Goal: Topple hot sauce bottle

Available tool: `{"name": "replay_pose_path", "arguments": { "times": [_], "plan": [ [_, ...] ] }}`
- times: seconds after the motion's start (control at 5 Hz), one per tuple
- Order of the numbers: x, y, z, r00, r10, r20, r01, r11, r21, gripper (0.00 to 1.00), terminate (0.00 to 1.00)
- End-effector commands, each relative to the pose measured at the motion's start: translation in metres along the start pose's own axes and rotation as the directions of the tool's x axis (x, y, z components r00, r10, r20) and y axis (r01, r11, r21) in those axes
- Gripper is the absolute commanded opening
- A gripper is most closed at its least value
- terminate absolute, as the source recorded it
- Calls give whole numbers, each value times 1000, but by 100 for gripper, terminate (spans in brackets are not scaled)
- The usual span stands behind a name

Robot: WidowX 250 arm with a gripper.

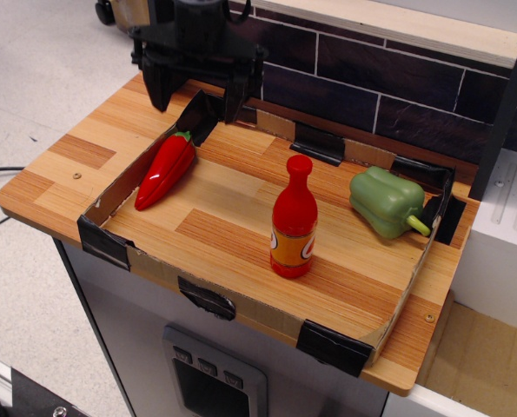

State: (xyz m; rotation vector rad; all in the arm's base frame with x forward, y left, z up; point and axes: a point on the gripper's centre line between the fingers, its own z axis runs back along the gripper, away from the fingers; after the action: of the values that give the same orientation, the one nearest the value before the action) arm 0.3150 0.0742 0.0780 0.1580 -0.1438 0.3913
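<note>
The hot sauce bottle [294,220] stands upright near the middle of the wooden tray [223,234]. It is glossy red with a round red cap and an orange-yellow label band with a white oval. My black gripper [197,102] hangs above the tray's far left corner, well apart from the bottle, up and to its left. Its two fingers [161,89] are spread apart and hold nothing.
A red chili pepper [164,169] with a green stem lies along the tray's left wall. A green bell pepper [387,202] lies at the right end. Low cardboard walls with black tape [332,346] edge the tray. A dark brick wall [371,87] stands behind.
</note>
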Motion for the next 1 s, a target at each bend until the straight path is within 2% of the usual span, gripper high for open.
{"name": "replay_pose_path", "arguments": {
  "times": [0.0,0.4,0.6,0.8],
  "plan": [
    [-8,-33,37,958,283,-45,-286,956,-68,100,0],
    [-42,-63,60,950,310,-41,-313,944,-103,100,0],
    [-55,-70,64,955,289,-72,-295,951,-94,100,0],
    [-69,-83,52,958,278,-75,-283,956,-72,100,0]
  ]
}}
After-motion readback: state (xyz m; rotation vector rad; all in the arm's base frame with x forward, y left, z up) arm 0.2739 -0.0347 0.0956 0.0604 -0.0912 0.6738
